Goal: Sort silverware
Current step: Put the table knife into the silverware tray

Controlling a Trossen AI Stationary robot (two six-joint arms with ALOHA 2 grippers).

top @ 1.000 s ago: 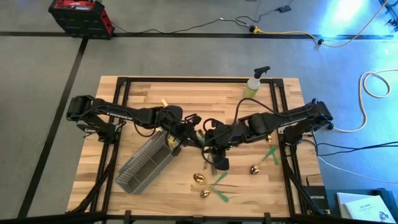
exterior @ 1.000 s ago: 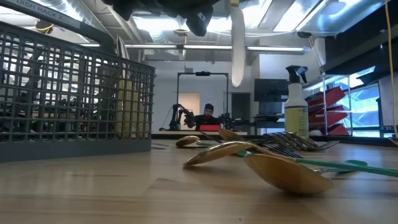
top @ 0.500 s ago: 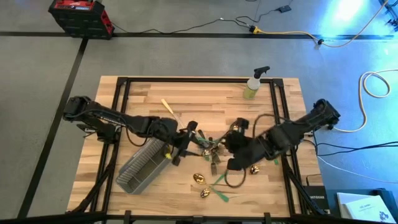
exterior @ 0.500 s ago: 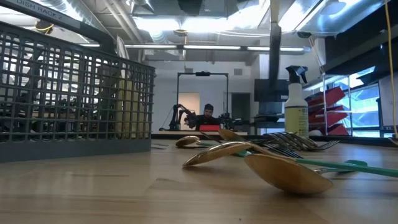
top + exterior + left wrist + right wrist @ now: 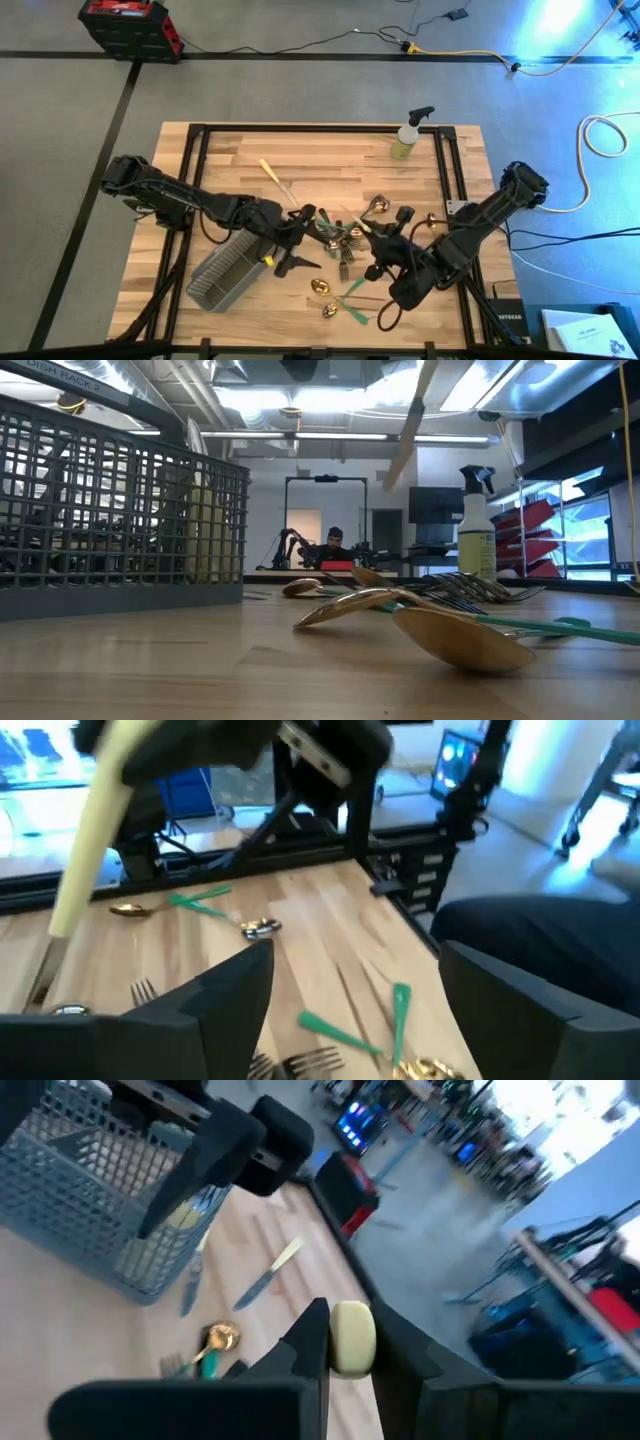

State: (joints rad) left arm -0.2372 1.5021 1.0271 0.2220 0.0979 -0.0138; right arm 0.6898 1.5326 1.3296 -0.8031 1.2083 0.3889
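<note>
My right gripper (image 5: 373, 240) hangs over the middle of the table, shut on a cream-handled knife whose blade shows. My left gripper (image 5: 306, 240) stands open just left of it, over the loose silverware (image 5: 340, 240), with nothing between its fingers (image 5: 220, 1010). Gold forks and spoons with green handles (image 5: 440, 622) lie flat on the wood. A cream-handled knife (image 5: 275, 180) lies farther back. The grey mesh caddy (image 5: 232, 268) stands at the near left. My right gripper pinches the cream handle (image 5: 352, 1338) between its two fingers, which lie across it. The piece is lifted clear of the table and hangs tilted, its blade pointing down. The gripper leaves the blade in view.
A yellow-green spray bottle (image 5: 408, 135) stands at the far edge, right of centre. Loose spoons (image 5: 322, 290) and green-handled pieces (image 5: 355, 292) lie near the front edge. A person sits in the room behind the table (image 5: 333, 545).
My left gripper has opened and shifted a little toward the near edge, away from the cream-handled piece. My right gripper has swung toward the table's right edge, turning as it went. The piece it carries has tipped from upright to slanting.
</note>
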